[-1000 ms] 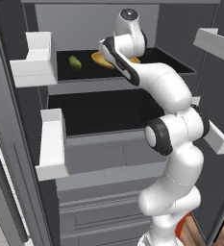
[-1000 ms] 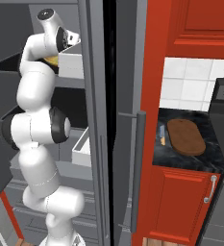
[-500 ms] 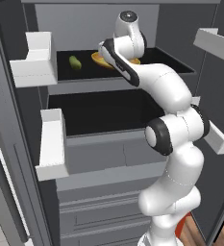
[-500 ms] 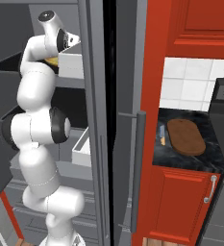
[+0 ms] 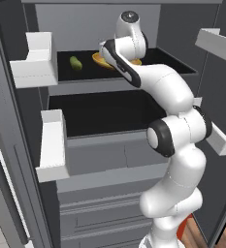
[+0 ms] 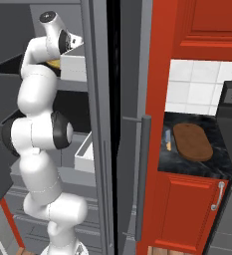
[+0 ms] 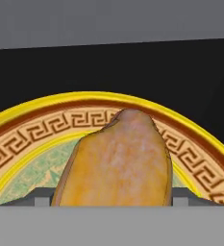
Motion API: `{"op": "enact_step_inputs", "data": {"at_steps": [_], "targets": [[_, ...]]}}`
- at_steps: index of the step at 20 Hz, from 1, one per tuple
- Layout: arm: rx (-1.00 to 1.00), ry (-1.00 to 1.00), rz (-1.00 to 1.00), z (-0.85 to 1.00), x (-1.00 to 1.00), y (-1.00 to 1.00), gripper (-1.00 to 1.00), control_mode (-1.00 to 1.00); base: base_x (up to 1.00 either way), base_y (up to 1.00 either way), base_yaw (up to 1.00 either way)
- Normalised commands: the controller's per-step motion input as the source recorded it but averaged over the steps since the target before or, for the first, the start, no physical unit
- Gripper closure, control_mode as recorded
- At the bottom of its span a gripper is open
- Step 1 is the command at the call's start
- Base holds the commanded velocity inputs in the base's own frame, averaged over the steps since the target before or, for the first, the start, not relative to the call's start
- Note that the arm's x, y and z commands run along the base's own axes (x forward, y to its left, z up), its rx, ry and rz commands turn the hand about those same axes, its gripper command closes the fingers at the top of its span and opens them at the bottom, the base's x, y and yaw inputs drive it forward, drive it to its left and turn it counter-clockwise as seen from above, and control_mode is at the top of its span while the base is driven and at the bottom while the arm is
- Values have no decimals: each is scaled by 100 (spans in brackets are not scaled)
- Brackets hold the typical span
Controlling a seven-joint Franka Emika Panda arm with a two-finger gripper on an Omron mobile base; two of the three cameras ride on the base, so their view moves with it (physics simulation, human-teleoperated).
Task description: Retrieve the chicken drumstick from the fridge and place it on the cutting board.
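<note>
Gripper (image 7: 112,204) low over the chicken drumstick (image 7: 116,161), grey fingertips (image 7: 41,197) closed against either side, clamping it. Drumstick lies mid yellow plate (image 7: 31,132) on the upper fridge (image 5: 85,138) shelf. Risk: lumpy meat slips out on lifting, or the plate gets dragged toward the shelf's front edge. Cutting board (image 6: 192,142) far off on the counter.

The chicken drumstick (image 7: 116,166) looks matt and faintly mottled on a glossy, patterned yellow plate (image 7: 31,129); the cutting board (image 6: 191,142) shows smooth brown wood.

We see a kitchen: an open fridge (image 5: 109,111), red cabinets (image 6: 187,209), white wall tiles (image 6: 192,89), dark counter (image 6: 207,167).
</note>
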Motion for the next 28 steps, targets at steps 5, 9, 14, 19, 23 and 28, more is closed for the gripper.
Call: {"op": "enact_step_inputs", "data": {"at_steps": [5, 9, 14, 19, 23, 28], "targets": [[0, -24, 0, 0, -2, 0, 100, -100, 0, 0, 0], [0, -34, 0, 7, -4, 0, 100, -100, 0, 0, 0], [1, -29, 0, 55, -27, -8, 100, -100, 0, 0, 0], [3, -5, 0, 24, -34, -12, 100, -100, 0, 0, 0], [-1, -1, -4, 26, -42, -1, 100, -100, 0, 0, 0], [0, -3, -6, 52, -71, 0, 100, -100, 0, 0, 0]]}}
